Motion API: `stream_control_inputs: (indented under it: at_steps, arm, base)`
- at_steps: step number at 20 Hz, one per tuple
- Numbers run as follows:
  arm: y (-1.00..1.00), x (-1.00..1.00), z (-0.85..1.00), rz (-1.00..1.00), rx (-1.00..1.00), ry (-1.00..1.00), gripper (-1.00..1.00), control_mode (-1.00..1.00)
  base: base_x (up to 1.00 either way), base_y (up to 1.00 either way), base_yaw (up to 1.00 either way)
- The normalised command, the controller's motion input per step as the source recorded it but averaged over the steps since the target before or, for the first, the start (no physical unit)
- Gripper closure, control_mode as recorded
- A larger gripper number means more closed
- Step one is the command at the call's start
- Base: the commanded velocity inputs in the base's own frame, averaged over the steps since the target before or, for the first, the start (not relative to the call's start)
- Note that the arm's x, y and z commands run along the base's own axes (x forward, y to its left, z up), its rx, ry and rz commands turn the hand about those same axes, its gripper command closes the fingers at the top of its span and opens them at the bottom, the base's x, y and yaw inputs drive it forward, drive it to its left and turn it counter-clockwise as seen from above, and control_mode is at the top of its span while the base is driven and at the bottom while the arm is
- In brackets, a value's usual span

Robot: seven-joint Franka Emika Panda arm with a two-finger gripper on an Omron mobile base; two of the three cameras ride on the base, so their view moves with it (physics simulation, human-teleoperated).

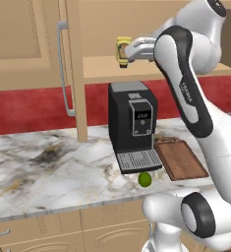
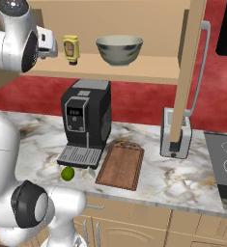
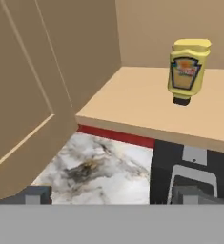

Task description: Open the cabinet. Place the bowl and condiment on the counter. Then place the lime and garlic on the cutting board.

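While the cabinet (image 2: 192,72) stands open, its shelf holds condiment (image 2: 71,48) and bowl (image 2: 119,50).

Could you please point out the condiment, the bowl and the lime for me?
condiment (image 2: 71,48): right base view, its label.
bowl (image 2: 119,51): right base view, outer wall.
lime (image 1: 145,179): left base view, middle of the fruit.

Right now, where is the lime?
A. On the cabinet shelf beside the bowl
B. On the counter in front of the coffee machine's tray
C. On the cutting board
B: the lime lies on the marble counter just before the coffee machine, left of the cutting board.
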Motion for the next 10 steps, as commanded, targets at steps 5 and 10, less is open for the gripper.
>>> stream_control_inputs:
  at_steps: [5, 10]
  arm:
    - [-0.09, 0.47, -0.01, -0.54, -0.15, -0.08, -1.00, -1.00]
    - [0.00, 0.24, -0.16, -0.36, -0.13, -0.02, -1.00, -1.00]
  base:
    - [0.00, 0.00, 0.00]
    - [0.00, 0.00, 0.00]
